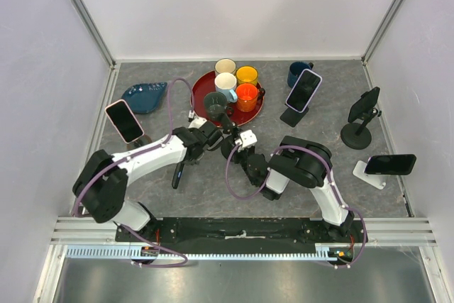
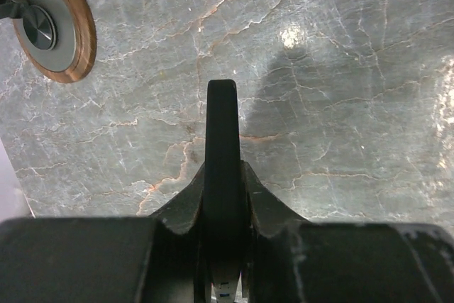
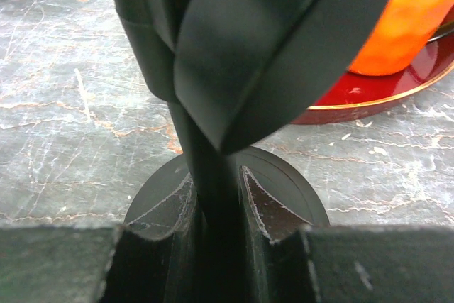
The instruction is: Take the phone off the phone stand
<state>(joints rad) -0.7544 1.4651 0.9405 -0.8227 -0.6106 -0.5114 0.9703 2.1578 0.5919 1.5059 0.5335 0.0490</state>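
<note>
Pretty crowded scene: the grey marble-look table point(image 1: 202, 200) had a round red tray point(image 3: 369, 94) of mugs at the middle of the far edge. Both arms were folded in toward the table's centre, with their wrists nearly meeting on the near side of that tray. The left arm stretched low out of the near-left corner. The right arm was hunched at the elbow, reaching far-left.

The black phone stand with the round base point(image 3: 277, 54) stood just beside the tray's near rim. The right gripper point(image 3: 216, 196) was pinched narrow around its post. The slim black phone point(image 2: 221, 125) looked to be off the stand, clamped edge-on in the left gripper point(image 2: 223, 196). It was held over bare table, a bit closer to the near edge than the stand.

Handling-wise, my guess is it's light, rigid, slick-surfaced and likely to crack if dropped. Squeezing across the flat faces low on the body, like here, seems okay. Gripping the long side edges would probably resist twisting better, though.
</note>
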